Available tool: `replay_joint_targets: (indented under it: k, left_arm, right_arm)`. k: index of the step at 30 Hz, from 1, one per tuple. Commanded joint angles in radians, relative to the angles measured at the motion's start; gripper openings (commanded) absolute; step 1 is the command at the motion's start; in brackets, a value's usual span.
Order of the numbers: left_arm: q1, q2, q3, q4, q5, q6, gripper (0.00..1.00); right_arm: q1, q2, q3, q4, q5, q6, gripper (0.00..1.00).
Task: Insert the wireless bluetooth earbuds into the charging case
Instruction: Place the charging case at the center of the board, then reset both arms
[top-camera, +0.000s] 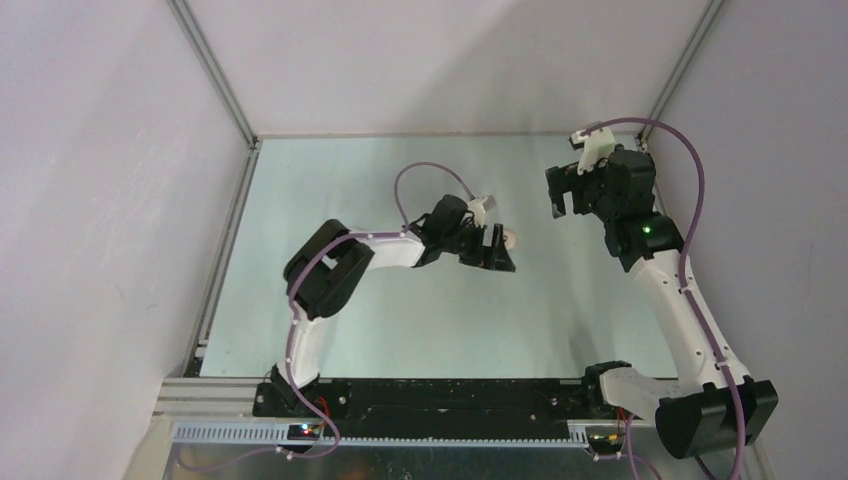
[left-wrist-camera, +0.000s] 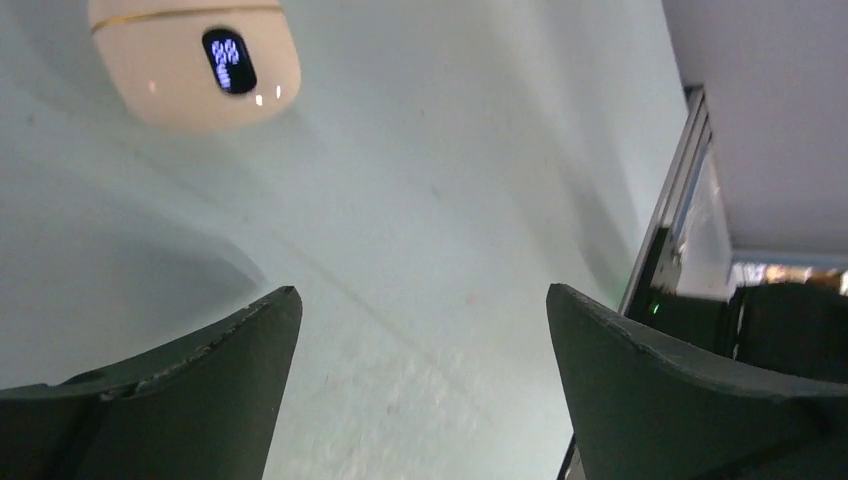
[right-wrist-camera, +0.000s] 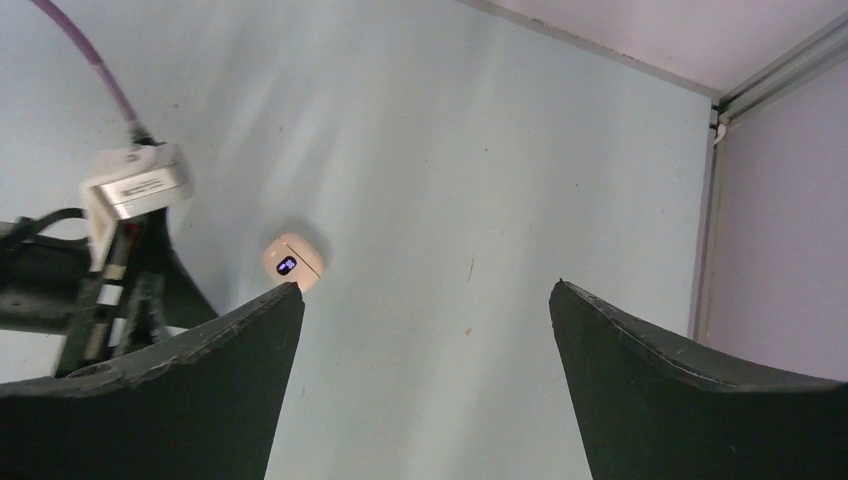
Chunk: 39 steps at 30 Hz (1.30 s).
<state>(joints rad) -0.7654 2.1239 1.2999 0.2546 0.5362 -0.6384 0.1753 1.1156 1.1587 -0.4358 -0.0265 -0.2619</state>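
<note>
One charging case was in view, off-white, with a gold seam line and a small lit display. It looked shut, lying on the table a little right of centre.

Earbuds visible: zero, black or off-white, in any view. I could not tell if they sat inside the case or lay out of sight. Judged from that, the task was either finished or not yet begun.

The left gripper sat just beside the case on its left. Its jaws were spread wide and held nothing, with the case beyond its fingertips in the wrist view. The right gripper hung well apart to the far right, jaws also wide and empty.

Count: one case, two grippers, no loose earbuds.
</note>
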Motion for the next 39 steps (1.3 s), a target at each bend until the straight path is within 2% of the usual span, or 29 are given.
replay_joint_targets:
  k: [1, 4, 5, 8, 12, 17, 19, 24, 25, 28, 30, 35, 38, 39]
  left_arm:
    - [0.09, -0.199, -0.09, -0.154, 0.083, 0.299, 0.99]
    - [0.16, -0.288, -0.121, -0.308, 0.122, 0.435, 0.99]
    - [0.192, -0.338, -0.121, -0.417, 0.127, 0.526, 0.99]
    - [0.247, -0.457, -0.165, -0.566, 0.088, 0.734, 0.99]
    - [0.309, -0.686, -0.246, -0.716, -0.039, 0.944, 0.99]
    - [0.384, -0.82, -0.26, -0.876, -0.251, 1.117, 0.99]
    - [0.486, -0.871, -0.297, -0.885, -0.232, 1.122, 0.99]
    - [0.902, -1.008, -0.372, -0.851, 0.075, 1.078, 1.0]
    - [0.947, -1.034, -0.391, -0.846, 0.142, 1.068, 1.0]
    - [1.152, -1.097, -0.434, -0.812, 0.23, 1.041, 0.99]
    - [1.22, -1.169, -0.476, -0.732, 0.185, 0.982, 0.99]
    - [1.251, -1.443, -0.571, -0.643, -0.057, 0.946, 0.99]
    - [1.254, -1.542, -0.5, -0.719, -0.079, 0.981, 1.0]
    - [1.255, -1.547, -0.475, -0.795, -0.066, 0.991, 0.99]
  right_arm:
    - [0.0, -0.051, 0.0, 0.026, -0.014, 0.015, 0.99]
    - [0.001, -0.07, 0.0, 0.031, -0.013, 0.017, 0.99]
    - [0.001, -0.075, 0.0, 0.031, -0.013, 0.02, 0.99]
    - [0.001, -0.08, 0.0, 0.034, -0.012, 0.027, 0.99]
    - [0.001, -0.08, 0.0, 0.036, -0.031, 0.038, 0.99]
    - [-0.005, -0.092, 0.001, 0.008, -0.072, 0.034, 0.99]
    - [-0.004, -0.103, 0.001, -0.014, -0.083, 0.022, 0.99]
    - [0.0, -0.126, 0.001, -0.078, -0.017, 0.007, 0.99]
    - [0.0, -0.127, 0.0, -0.087, 0.015, 0.011, 0.99]
    - [-0.004, -0.143, -0.014, -0.132, 0.07, 0.015, 0.99]
    - [-0.005, -0.174, -0.051, -0.137, 0.062, 0.001, 0.99]
    - [-0.004, -0.281, -0.099, -0.155, 0.003, -0.026, 0.99]
    - [-0.004, -0.337, -0.107, -0.19, -0.025, -0.045, 0.99]
    - [-0.004, -0.373, -0.111, -0.193, -0.031, -0.044, 0.99]
